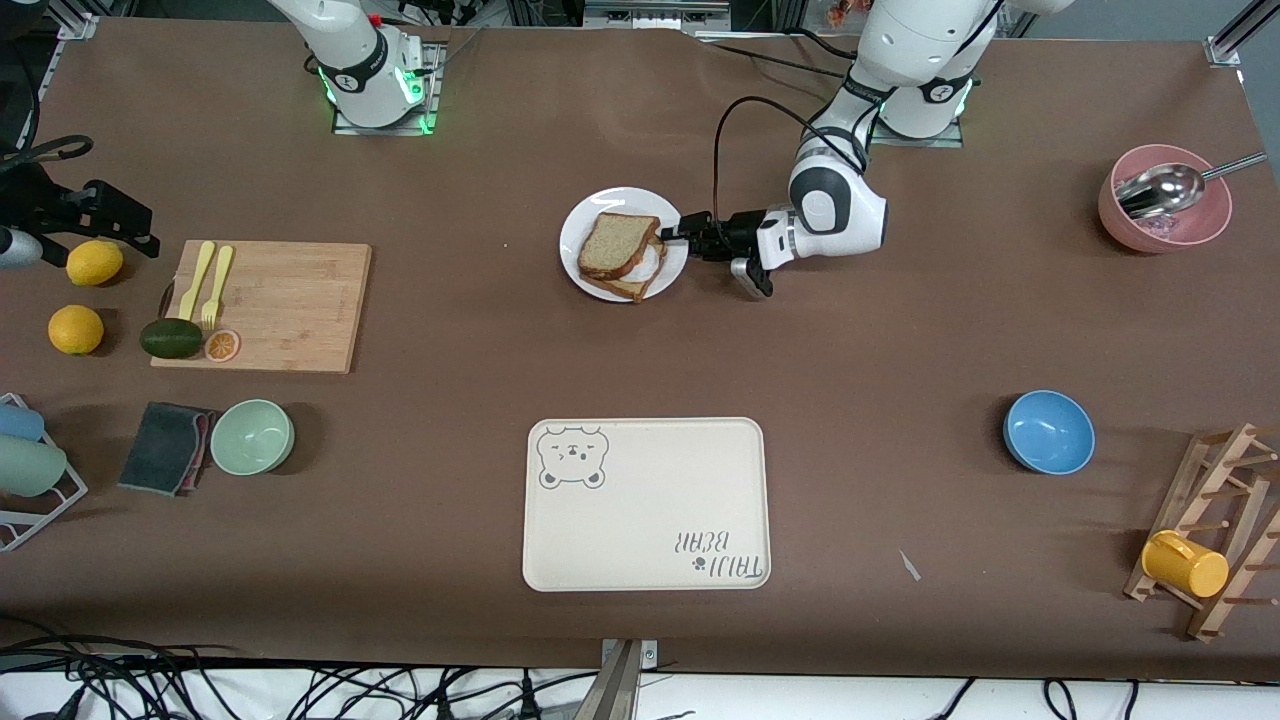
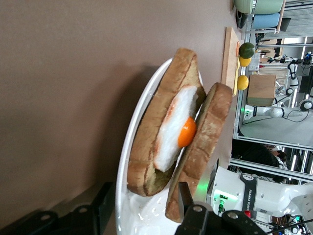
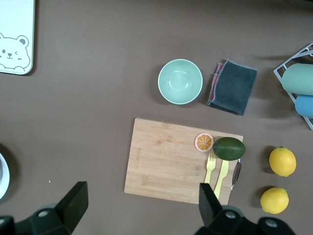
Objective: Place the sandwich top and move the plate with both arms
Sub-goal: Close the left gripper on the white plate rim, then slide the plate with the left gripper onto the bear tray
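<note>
The white plate lies on the table near the arms' bases. On it the sandwich top, a tan-brown slice, leans tilted on the bread slice with a fried egg. My left gripper is low at the plate's edge toward the left arm's end. In the left wrist view it is open, its fingers standing either side of the plate's rim, close to the sandwich top. My right gripper is open and empty, high over the table beside the cutting board; it is at the left edge of the front view.
A cream bear tray lies nearer the front camera than the plate. Toward the right arm's end are the cutting board with a fork, a knife and avocado, lemons, and a green bowl. Toward the left arm's end are a blue bowl, a pink bowl and a rack.
</note>
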You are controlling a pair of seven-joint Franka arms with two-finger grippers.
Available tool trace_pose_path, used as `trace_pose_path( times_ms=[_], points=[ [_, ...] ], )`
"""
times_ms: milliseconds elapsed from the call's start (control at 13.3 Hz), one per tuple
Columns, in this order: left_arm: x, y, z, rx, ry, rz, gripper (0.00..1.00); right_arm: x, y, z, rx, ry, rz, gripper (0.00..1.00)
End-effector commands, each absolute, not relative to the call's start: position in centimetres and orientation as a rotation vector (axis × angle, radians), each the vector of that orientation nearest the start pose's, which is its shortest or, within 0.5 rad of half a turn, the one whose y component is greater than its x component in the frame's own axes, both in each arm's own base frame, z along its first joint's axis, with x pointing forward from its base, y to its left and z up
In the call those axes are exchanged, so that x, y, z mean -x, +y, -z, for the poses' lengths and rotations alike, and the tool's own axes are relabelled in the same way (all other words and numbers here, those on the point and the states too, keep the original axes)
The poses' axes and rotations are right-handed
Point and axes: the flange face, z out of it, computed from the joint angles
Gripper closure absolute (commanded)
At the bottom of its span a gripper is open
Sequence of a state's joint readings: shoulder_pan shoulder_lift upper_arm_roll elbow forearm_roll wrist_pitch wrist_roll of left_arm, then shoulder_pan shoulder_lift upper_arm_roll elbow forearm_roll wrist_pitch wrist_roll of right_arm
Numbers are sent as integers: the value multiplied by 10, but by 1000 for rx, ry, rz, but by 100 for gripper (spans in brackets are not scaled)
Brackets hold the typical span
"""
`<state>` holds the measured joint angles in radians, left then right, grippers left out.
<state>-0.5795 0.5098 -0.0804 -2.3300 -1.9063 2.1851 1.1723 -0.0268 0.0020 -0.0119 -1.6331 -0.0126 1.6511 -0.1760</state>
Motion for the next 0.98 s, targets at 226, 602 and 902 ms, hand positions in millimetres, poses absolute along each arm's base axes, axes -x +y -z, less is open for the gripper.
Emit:
trace_pose_path(
  times_ms=[226, 602, 902],
  points=[
    [-348, -329, -95, -2028, -61, 113, 55, -561, -24, -605, 3156, -218, 30, 0],
    [-349, -329, -95, -2029, -62, 112, 69, -561, -24, -605, 3156, -218, 30, 0],
    [-349, -329, -95, -2028, -63, 111, 78, -561, -24, -605, 3156, -215, 30, 0]
  ],
)
